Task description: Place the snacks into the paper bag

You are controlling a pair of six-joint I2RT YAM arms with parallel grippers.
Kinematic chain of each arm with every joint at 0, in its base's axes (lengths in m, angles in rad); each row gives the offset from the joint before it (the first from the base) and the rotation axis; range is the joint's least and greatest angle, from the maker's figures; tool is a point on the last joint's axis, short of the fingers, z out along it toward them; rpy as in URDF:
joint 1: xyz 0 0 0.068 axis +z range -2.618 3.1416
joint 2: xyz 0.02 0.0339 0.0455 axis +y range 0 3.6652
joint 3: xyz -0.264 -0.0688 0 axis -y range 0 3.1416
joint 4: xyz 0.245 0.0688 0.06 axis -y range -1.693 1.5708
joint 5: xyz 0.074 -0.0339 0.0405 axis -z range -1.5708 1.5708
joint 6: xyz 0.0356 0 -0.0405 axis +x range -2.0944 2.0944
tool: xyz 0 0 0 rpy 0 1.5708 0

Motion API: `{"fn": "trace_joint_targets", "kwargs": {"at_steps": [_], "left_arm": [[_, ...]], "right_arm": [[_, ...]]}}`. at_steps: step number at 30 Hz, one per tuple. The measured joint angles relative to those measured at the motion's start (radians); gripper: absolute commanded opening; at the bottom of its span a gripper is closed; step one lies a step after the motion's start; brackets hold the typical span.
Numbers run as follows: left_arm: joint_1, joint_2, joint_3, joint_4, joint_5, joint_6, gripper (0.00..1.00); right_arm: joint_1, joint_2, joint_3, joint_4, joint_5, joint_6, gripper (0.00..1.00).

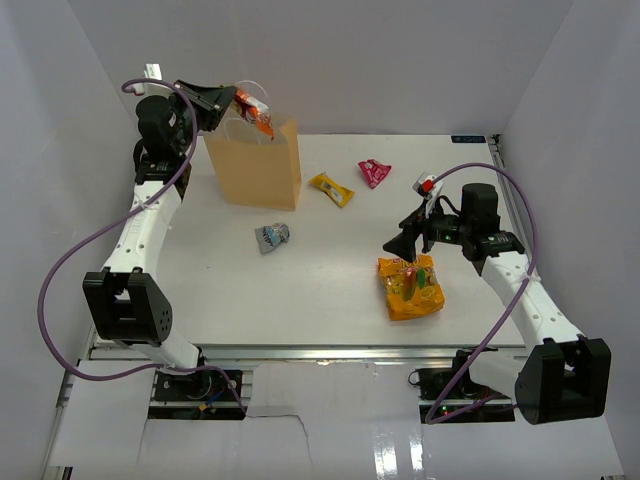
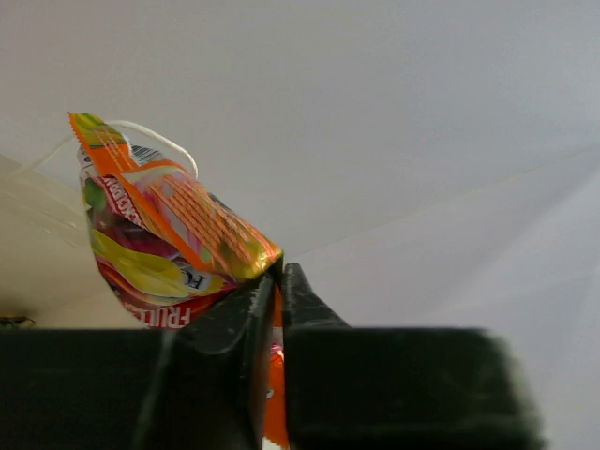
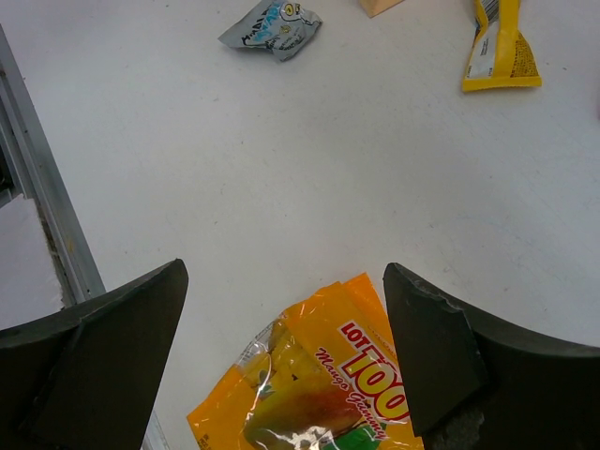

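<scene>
The tan paper bag (image 1: pixel 258 165) stands upright at the back left. My left gripper (image 1: pixel 230 103) is shut on an orange-white pouch (image 1: pixel 255 113) and holds it above the bag's opening; the pouch (image 2: pixel 159 234) sticks up from the pinched fingertips in the left wrist view. My right gripper (image 1: pixel 402 248) is open, well above the table and the large orange-yellow chip bag (image 1: pixel 410 287), with nothing between the jaws. A silver-blue wrapper (image 1: pixel 271 237), a yellow wrapper (image 1: pixel 331 188) and a magenta wrapper (image 1: pixel 374 172) lie on the table.
White walls close in the table on the left, back and right. A metal rail (image 3: pixel 42 216) runs along the table's near edge. The silver-blue wrapper (image 3: pixel 272 28) and yellow wrapper (image 3: pixel 502 47) show at the top of the right wrist view.
</scene>
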Motion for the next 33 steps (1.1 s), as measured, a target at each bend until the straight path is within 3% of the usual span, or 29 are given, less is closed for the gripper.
{"fn": "trace_joint_targets", "kwargs": {"at_steps": [2, 6, 9, 17, 22, 29, 33], "left_arm": [[0.003, 0.000, -0.001, -0.012, -0.001, -0.002, 0.42], [0.006, 0.000, -0.001, -0.055, -0.008, 0.008, 0.62], [0.008, 0.000, 0.011, -0.079, -0.010, 0.021, 0.69], [0.024, -0.009, 0.099, -0.125, -0.008, 0.087, 0.75], [0.035, -0.085, 0.086, -0.199, -0.010, 0.203, 0.90], [0.038, -0.494, -0.263, -0.299, -0.020, 0.363, 0.93], [0.038, -0.755, -0.540, -0.350, -0.014, 0.385, 0.94]], "right_arm": [[0.000, 0.000, 0.000, 0.000, 0.000, -0.002, 0.91], [0.000, 0.000, 0.000, 0.000, 0.002, -0.002, 0.91], [0.000, 0.000, 0.000, 0.000, 0.003, -0.002, 0.91], [0.000, 0.000, 0.000, -0.001, 0.021, -0.001, 0.91], [0.000, 0.003, 0.001, -0.024, 0.151, 0.016, 0.89], [0.001, 0.119, 0.027, -0.182, 0.558, 0.079, 0.93], [0.000, 0.206, 0.027, -0.283, 0.657, 0.100, 0.91]]}}
